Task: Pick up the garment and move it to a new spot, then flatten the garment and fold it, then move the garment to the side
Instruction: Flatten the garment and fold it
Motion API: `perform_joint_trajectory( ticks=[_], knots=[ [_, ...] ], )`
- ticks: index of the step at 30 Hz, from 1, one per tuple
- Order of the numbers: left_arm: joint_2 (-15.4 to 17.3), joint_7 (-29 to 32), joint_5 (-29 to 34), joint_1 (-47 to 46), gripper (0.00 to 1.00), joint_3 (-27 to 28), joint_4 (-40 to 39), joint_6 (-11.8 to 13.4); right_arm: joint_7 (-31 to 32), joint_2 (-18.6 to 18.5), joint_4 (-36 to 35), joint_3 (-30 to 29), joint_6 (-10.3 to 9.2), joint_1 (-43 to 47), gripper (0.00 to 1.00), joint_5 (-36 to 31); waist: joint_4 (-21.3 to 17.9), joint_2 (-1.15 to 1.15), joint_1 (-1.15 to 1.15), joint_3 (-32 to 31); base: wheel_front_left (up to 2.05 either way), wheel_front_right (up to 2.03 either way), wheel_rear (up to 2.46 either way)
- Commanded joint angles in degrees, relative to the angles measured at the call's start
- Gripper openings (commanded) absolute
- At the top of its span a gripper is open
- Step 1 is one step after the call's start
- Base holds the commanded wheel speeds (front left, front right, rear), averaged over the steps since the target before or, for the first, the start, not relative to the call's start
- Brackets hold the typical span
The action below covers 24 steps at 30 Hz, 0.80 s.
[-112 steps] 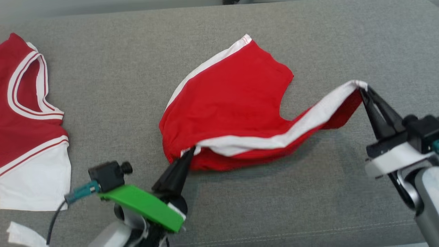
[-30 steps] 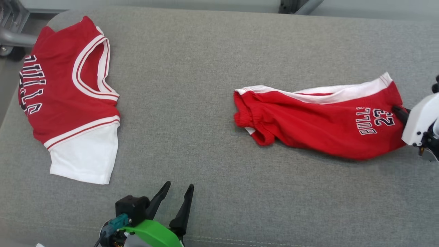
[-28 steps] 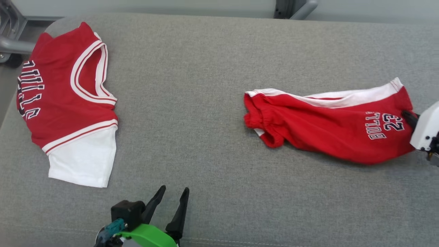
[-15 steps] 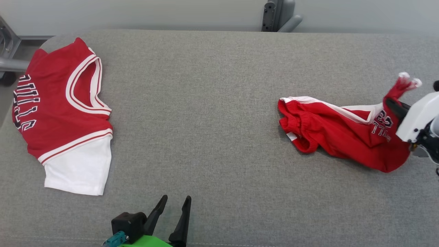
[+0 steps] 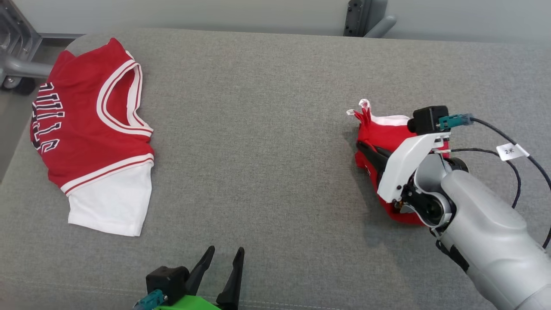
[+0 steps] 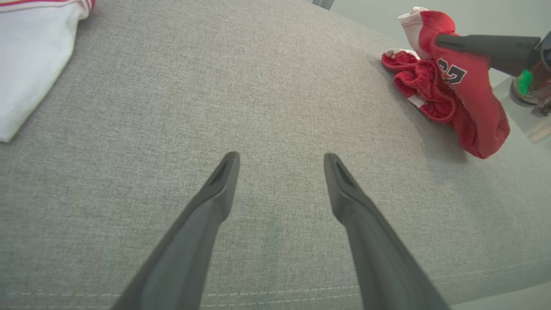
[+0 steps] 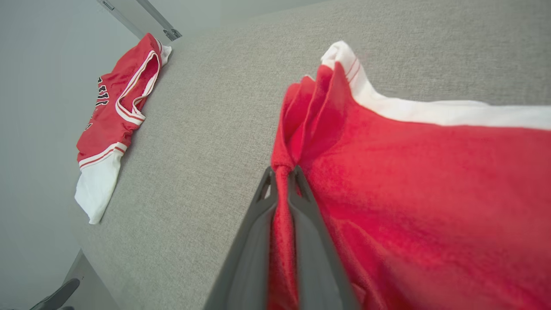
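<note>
Holding the garment (image 5: 379, 133) bunched and raised off the cushion (image 5: 258, 129), well apart from the jersey (image 5: 86, 125), with the right gripper (image 7: 282, 172) clenched on a gathered red fold. Looks mid-carry, with no tidy fold showing; probably yet to set down and smooth. Idling with the left gripper (image 5: 225, 250) spread and empty, nearer the jersey's white hem.

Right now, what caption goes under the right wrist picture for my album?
Right claw shut on red shorts, jersey lying far across the grey cushion.
</note>
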Motion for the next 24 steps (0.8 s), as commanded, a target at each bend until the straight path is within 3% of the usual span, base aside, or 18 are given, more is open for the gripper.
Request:
perform_joint_trajectory(
  ticks=[1, 5, 14, 24],
  knots=[
    [-0.3, -0.1, -0.1, -0.8, 1.00, 0.0, 0.2, -0.4, -0.5, 0.3, 0.7, 0.1, 0.00, 0.4, 0.00, -1.3, 0.6, 0.00, 0.00, 0.2, 0.00, 0.00, 0.00],
    [-0.7, -0.2, -0.3, -0.9, 1.00, 0.3, 0.9, -0.4, -1.4, 2.5, 3.3, 0.0, 0.00, 0.0, 0.00, -4.7, 1.7, 0.00, 0.00, 0.2, 0.00, 0.00, 0.00],
    [-1.5, -0.4, 0.4, -0.4, 1.00, 0.8, 1.7, -1.0, -5.4, 1.9, 8.8, -3.3, 0.00, -2.3, 0.00, -11.6, 1.5, 0.00, 0.00, 0.8, 0.00, 0.00, 0.00],
    [-2.4, -0.5, 0.8, -1.8, 1.00, 0.7, 2.8, -1.7, -6.6, 3.8, 11.1, -1.7, 0.00, -3.7, 0.00, -16.2, 1.0, 0.00, 0.00, 1.4, 0.00, 0.00, 0.00]
  ],
)
